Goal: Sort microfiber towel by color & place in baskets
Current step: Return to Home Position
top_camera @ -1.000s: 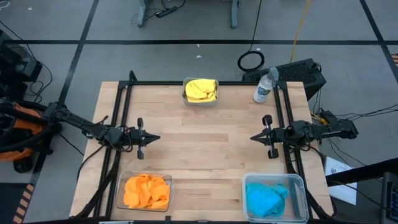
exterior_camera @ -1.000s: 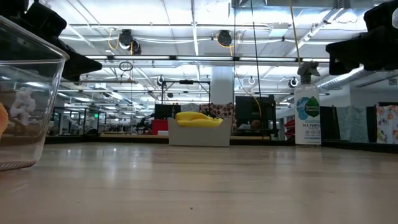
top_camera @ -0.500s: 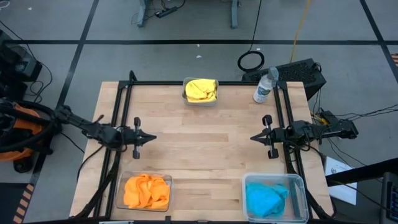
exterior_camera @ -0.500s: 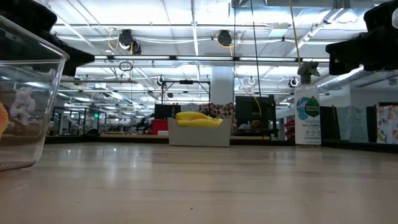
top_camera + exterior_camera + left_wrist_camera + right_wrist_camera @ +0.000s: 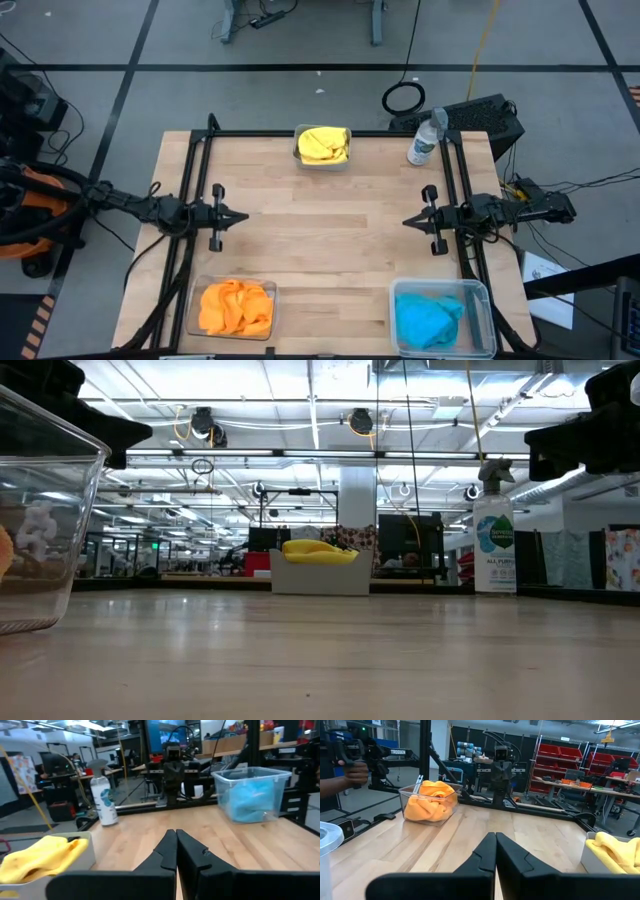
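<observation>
Judging by the baskets, looks sorted by color already. Shows orange microfiber towel heaped in the clear basket at the counter corner on the left arm's side, blue towel in the other clear basket at the corner on the right arm's side, and yellow towel in the small greyish basket at the middle of the opposite edge, near a water bottle. Cannot tell how many cloths make up each heap, but finds none loose on the wood. Leaves, by that reckoning, only parking the arms.

Holds nothing in either pincer: left pincer pressed closed and empty, hovering over the left part of the counter, well apart from every basket; right pincer likewise closed and empty over the right part, facing it across bare wood.

Compared with a second ago, has drawn the left pincer back a little toward its own edge, widening the gap to the right one. Has kept the right arm where it was, with baskets, towels and water bottle unmoved too.
</observation>
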You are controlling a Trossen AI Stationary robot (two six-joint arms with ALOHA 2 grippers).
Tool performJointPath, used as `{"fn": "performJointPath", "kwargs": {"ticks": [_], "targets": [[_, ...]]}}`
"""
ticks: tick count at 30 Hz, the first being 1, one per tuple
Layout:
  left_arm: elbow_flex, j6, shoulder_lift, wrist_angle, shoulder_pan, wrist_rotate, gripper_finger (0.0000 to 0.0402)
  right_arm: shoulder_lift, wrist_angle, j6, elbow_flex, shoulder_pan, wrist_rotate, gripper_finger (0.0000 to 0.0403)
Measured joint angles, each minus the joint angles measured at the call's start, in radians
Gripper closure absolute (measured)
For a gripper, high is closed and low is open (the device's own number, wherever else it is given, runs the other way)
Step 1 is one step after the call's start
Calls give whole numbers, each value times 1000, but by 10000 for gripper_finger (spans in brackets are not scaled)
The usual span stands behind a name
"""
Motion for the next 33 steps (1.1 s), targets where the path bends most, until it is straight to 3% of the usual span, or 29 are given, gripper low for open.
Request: {"fn": "performJointPath", "kwargs": {"ticks": [15, 33], "targets": [[0, -81, -2, -29, 223, 219, 400, 0, 0, -11, 0, 0, 5, 401], [0, -136, -7, -51, 248, 326, 400, 0, 1, 54, 0, 0, 7, 401]]}}
